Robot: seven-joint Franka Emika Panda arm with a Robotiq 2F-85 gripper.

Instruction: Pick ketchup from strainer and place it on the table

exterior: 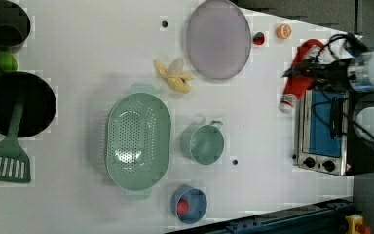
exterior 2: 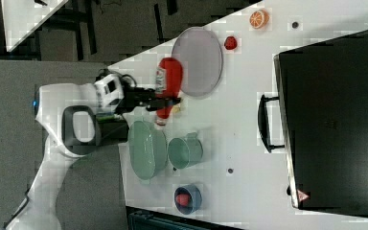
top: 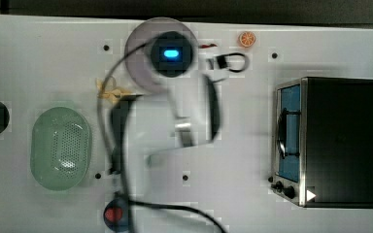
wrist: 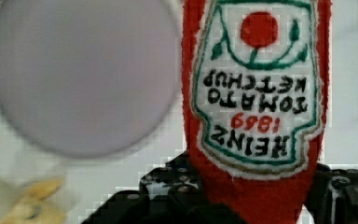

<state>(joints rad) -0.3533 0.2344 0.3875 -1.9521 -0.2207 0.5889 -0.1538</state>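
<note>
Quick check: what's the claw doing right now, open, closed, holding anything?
Claw: closed on the ketchup, held up off the table, clear of the strainer.

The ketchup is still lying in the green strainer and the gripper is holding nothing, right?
No. The strainer is empty in the left view; the gripper holds the ketchup up in the air, as the right view shows.

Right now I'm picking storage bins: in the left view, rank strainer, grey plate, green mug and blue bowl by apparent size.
1. strainer
2. grey plate
3. green mug
4. blue bowl, close to the mug in size, so those two are unsure.
</note>
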